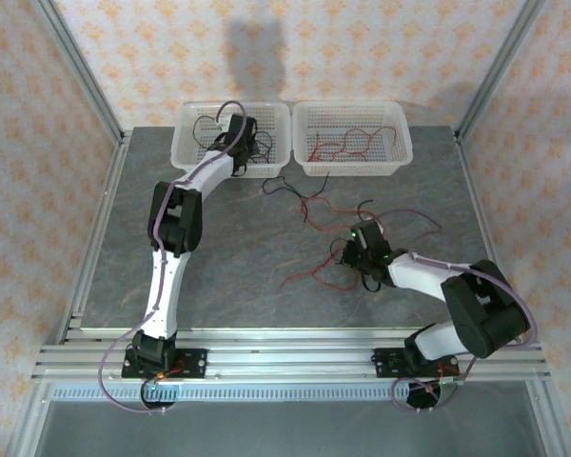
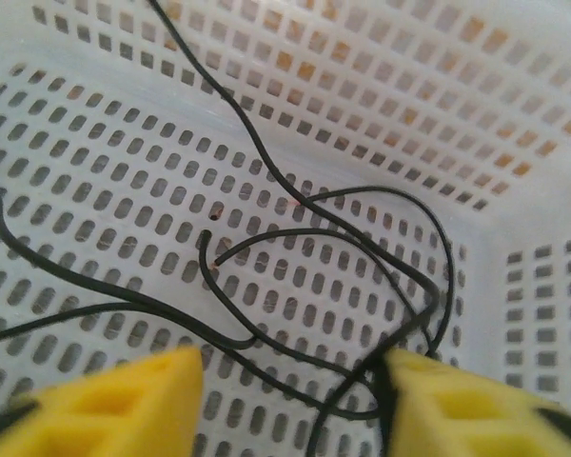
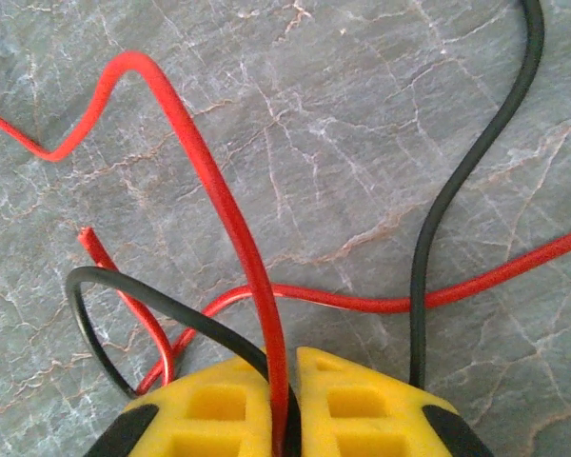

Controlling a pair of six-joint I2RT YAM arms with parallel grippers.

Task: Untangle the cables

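Your left gripper, jaws apart, hovers over black cables in a white basket. Your right gripper pinches a red cable on the table. Overhead, that grip seems lost among loose cables mid-frame.

At upper centre, the left gripper sits inside the left basket among black cables; the right basket holds red cables. Right of centre, the right gripper rests among loose cables on the table.
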